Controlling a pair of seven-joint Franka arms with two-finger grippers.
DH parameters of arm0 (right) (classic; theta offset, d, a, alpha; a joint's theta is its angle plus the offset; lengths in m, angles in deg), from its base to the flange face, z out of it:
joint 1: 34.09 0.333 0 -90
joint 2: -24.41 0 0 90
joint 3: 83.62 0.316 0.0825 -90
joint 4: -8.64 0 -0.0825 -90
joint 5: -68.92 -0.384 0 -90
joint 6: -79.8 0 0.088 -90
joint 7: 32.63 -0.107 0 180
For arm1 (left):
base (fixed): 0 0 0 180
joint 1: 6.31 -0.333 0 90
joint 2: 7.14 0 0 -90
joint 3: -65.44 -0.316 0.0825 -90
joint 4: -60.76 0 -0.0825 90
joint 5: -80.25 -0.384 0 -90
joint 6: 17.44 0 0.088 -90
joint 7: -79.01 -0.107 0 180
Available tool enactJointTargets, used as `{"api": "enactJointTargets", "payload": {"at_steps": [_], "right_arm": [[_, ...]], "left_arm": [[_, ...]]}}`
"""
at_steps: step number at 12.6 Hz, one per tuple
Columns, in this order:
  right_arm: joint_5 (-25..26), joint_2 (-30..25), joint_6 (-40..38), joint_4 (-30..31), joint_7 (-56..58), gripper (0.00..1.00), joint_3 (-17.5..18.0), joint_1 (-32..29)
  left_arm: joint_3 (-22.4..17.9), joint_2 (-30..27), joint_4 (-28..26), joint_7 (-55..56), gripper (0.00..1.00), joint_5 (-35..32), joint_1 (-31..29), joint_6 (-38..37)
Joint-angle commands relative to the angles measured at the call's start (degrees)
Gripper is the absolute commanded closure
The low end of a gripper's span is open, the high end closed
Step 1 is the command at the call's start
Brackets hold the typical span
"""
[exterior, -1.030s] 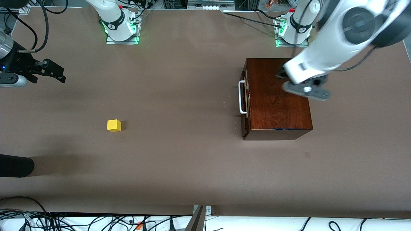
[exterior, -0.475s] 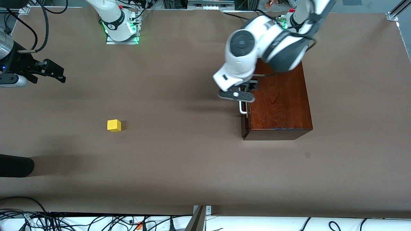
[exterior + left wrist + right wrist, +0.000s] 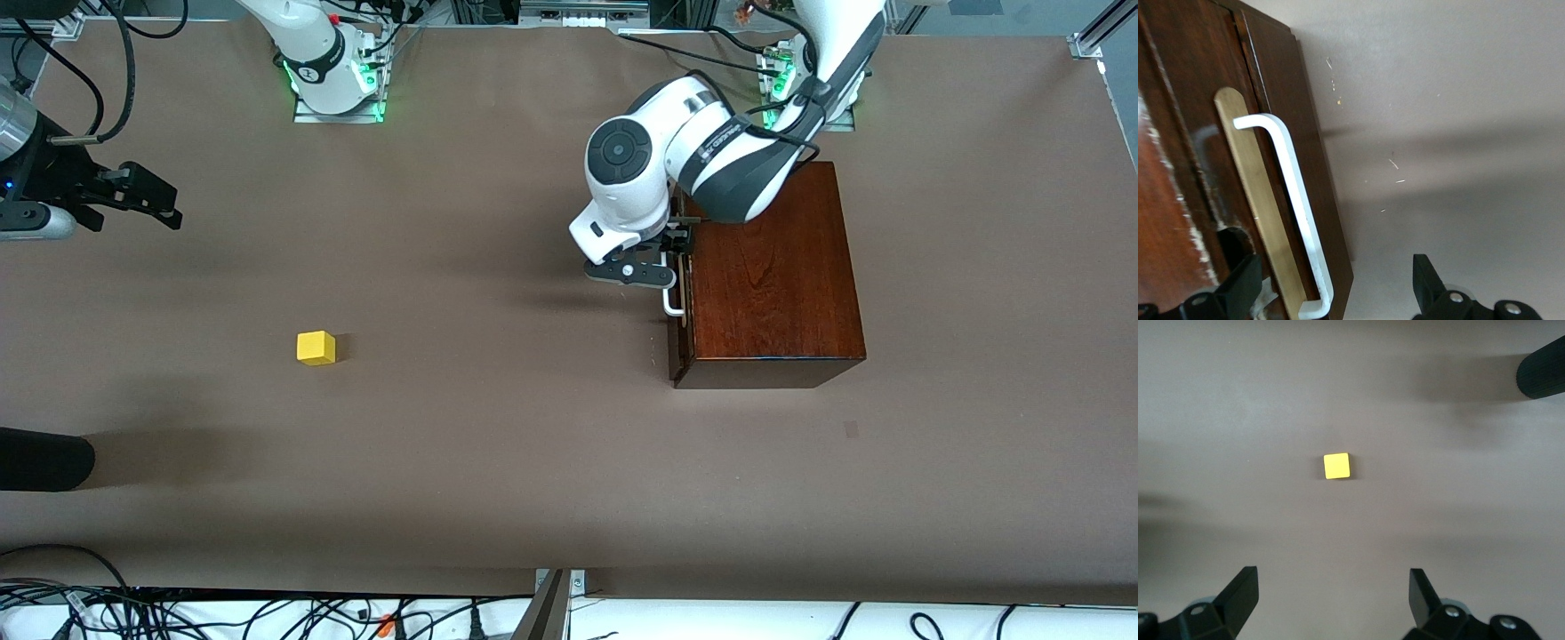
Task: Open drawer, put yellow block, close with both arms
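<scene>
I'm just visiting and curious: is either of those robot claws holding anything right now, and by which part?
Nothing is held. The left gripper is open, its fingers either side of the drawer's white handle. The right gripper hangs open above the yellow block.

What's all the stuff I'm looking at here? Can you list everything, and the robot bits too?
Table: one, brown, under everything.
Wooden box: one, glossy mahogany, toward the left arm's end of the table.
Drawer: one, dark reddish-brown front, shut in the box.
Handle: one, white bar on the drawer front.
Yellow block: one, bright yellow, on the bare table toward the right arm's end.
Cables: many, black and white, along the table edge nearest the camera.
Left arm: one, white and dark grey, reaching to the drawer front.
Left gripper: black, open, at the handle.
Right arm: one, white, waiting.
Right gripper: black, open, held above the table, the block in its wrist view.
</scene>
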Motion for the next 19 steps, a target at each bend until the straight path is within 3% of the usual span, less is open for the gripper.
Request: {"api": "enactJointTargets", "payload": {"at_steps": [1,8,11,19], "right_arm": [[0.16,0.59,-0.56,-1.6,0.79,0.0,0.01,0.22],[-0.02,0.59,0.4,-1.6,0.79,0.0,0.62,0.48],[0.07,0.59,0.41,-1.6,-0.17,0.0,2.2,0.39],[0.16,0.68,0.76,-1.6,-0.26,0.0,2.21,0.48]], "left_arm": [[-0.17,0.35,-1.66,4.82,0.0,-3.51,1.8,-0.05],[-0.17,4.83,-2.01,11.26,0.0,-11.85,3.47,2.58],[-0.34,5.18,-2.1,11.26,0.0,-11.95,3.38,3.29],[0.01,6.33,-1.57,13.36,0.0,-10.55,3.56,6.0]]}}
